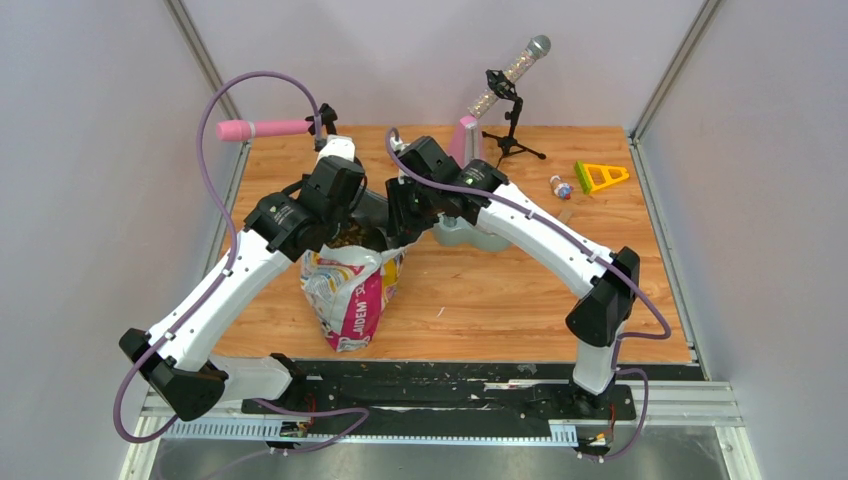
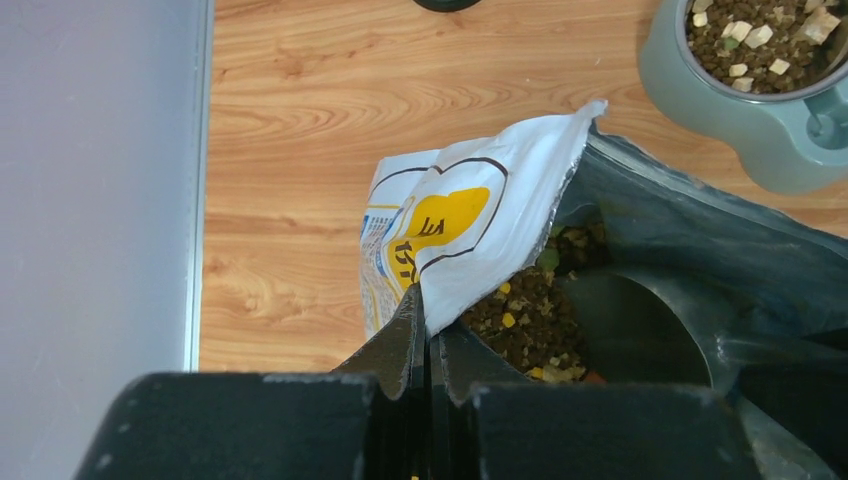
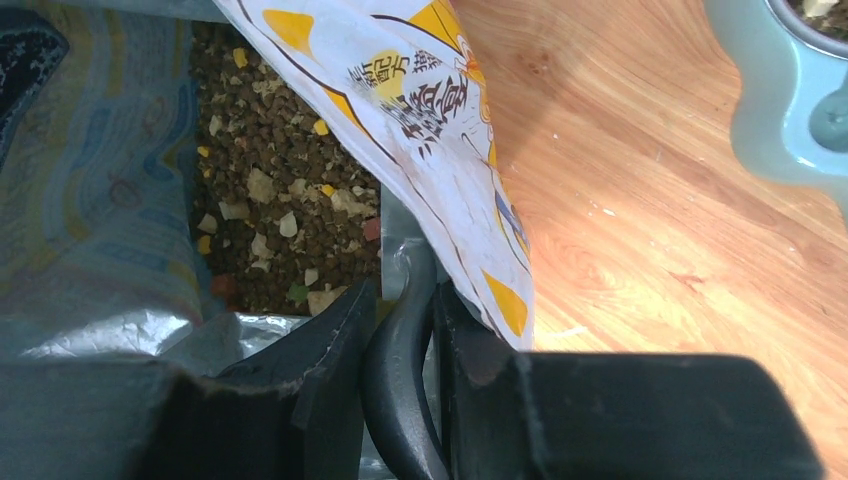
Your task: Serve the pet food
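As left end effector point(image 2: 428, 325) pinches bag point(image 2: 470, 220) rim, open tabletop point(image 2: 290, 130) beside

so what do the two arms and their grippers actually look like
Both the left arm and right arm have white links with black joints and bases, and a purple cable looping alongside each. The left gripper and right gripper have matte black, scuffed, tapering fingers.

Overhead, the left arm point(image 1: 230, 280) and right arm point(image 1: 540, 235) are hiding most of the pet bowl point(image 1: 482, 241) and the pet food point(image 1: 352, 238) inside the printed bag point(image 1: 350, 300).
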Robot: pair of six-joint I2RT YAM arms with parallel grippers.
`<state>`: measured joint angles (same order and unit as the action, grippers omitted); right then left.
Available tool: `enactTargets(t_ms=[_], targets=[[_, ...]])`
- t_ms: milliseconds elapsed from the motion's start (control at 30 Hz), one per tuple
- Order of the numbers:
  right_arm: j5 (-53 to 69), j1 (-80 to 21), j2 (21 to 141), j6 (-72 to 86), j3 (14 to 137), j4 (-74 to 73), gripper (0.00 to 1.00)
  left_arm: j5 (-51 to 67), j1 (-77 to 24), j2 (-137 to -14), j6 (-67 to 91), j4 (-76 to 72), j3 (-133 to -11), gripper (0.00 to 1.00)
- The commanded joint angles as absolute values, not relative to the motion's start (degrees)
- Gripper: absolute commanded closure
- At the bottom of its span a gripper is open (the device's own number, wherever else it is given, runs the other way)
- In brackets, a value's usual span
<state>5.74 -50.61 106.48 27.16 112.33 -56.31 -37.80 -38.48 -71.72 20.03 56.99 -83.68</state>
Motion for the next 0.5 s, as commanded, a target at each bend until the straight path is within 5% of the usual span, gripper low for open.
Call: enactTargets(t_ms=[0,233,467], targets=[[17.85,-51.72,107.87,32.19,107.31,-47.40,1.00,-39.32,-38.85,-68.32,20.82,48.78,-85.96,1.00],[33.85,-47.55,98.66,43.57,96.04,-31.04,1.00,-39.57,-38.85,-68.00,20.90,48.79,-85.97,1.00],[35.48,-45.78,90.67,49.65,88.46,-22.69,1.00,-39.64,-38.85,-67.59,20.99,48.71,-85.87,1.00]])
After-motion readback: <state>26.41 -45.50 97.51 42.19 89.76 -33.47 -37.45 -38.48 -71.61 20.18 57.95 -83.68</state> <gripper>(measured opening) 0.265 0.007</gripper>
